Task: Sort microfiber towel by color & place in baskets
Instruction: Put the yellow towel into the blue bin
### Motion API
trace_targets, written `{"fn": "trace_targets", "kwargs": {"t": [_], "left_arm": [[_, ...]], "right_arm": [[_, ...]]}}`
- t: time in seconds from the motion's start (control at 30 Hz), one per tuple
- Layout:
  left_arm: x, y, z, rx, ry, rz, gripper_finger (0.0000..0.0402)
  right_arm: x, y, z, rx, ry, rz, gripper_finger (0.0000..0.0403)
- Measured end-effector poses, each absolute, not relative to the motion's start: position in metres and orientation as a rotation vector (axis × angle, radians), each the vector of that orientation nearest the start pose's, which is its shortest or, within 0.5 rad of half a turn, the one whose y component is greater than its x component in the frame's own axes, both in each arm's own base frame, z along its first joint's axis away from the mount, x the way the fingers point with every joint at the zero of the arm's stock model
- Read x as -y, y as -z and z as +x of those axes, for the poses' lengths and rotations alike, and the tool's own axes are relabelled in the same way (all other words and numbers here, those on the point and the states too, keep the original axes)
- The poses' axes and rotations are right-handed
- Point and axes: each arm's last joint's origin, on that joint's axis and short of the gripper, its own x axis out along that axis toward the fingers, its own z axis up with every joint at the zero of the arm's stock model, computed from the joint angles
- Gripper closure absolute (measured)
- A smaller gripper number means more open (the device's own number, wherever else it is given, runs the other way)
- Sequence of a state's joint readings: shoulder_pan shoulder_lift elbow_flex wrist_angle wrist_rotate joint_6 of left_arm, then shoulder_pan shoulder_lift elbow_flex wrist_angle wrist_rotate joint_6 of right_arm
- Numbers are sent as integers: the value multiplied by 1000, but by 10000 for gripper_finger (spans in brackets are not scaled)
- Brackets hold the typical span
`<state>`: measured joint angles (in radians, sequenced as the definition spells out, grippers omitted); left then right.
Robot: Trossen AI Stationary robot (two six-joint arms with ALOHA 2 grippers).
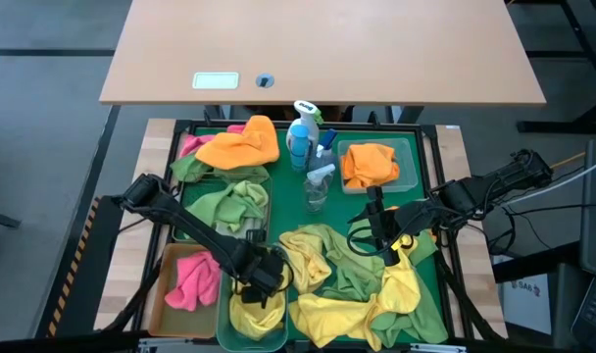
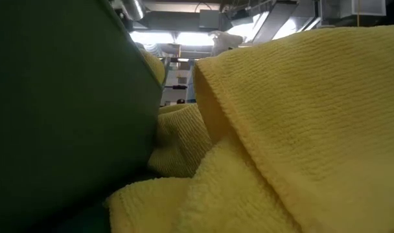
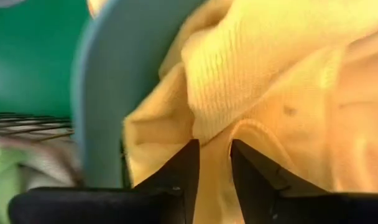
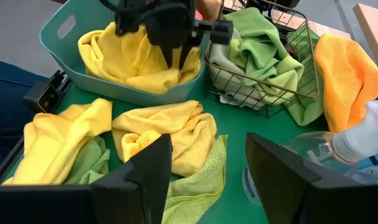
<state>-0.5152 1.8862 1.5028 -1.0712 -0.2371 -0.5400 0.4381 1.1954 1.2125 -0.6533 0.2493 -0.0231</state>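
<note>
My left gripper (image 1: 259, 289) reaches down into the teal basket (image 4: 64, 56) and is opening to let go of a yellow towel (image 4: 114, 50) lying in it. My right gripper (image 1: 384, 245) hangs open above the loose yellow and green towels (image 1: 347, 279) on the green tray (image 1: 430, 294); it touches nothing. The amber-tan basket (image 1: 161, 294) holds a pink towel (image 1: 190, 279). Green towels (image 1: 229, 204) fill the wire-mesh basket (image 4: 257, 87). An orange towel (image 1: 369, 164) sits in the clear basket (image 1: 411, 167). In the low view a yellow towel (image 2: 301, 129) fills the picture. My left gripper (image 3: 214, 155) is releasing a fold of the yellow towel (image 3: 217, 134) from between its two fingers. It comes from above, pointing down into the teal basket. The rest of the towel lies slack on the basket's floor and against its wall.
Two spray bottles (image 1: 303, 137) (image 1: 318, 184) stand in the tray's middle, between the wire-mesh and clear baskets. Another orange towel (image 1: 241, 145) and a pink one (image 1: 193, 145) lie at the tray's far left. A wooden table (image 1: 318, 49) stands beyond the tray.
</note>
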Motion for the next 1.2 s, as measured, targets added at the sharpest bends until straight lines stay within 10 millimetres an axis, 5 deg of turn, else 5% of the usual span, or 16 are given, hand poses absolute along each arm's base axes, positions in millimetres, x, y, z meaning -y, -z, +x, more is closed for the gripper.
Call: {"fn": "trace_targets", "kwargs": {"t": [0.4,0.7,1.2], "left_arm": [[183,-284,331,-1228,-74,4,309],[184,-291,339,-1143,-79,-16,310],[184,-292,339,-1127,-92,-13,310]], "right_arm": [[-99,-356,224,-614,-218,-138,200],[-106,-350,224,-696,-370,109,201],[-193,-273,220,-1029,-443,130,201]]}}
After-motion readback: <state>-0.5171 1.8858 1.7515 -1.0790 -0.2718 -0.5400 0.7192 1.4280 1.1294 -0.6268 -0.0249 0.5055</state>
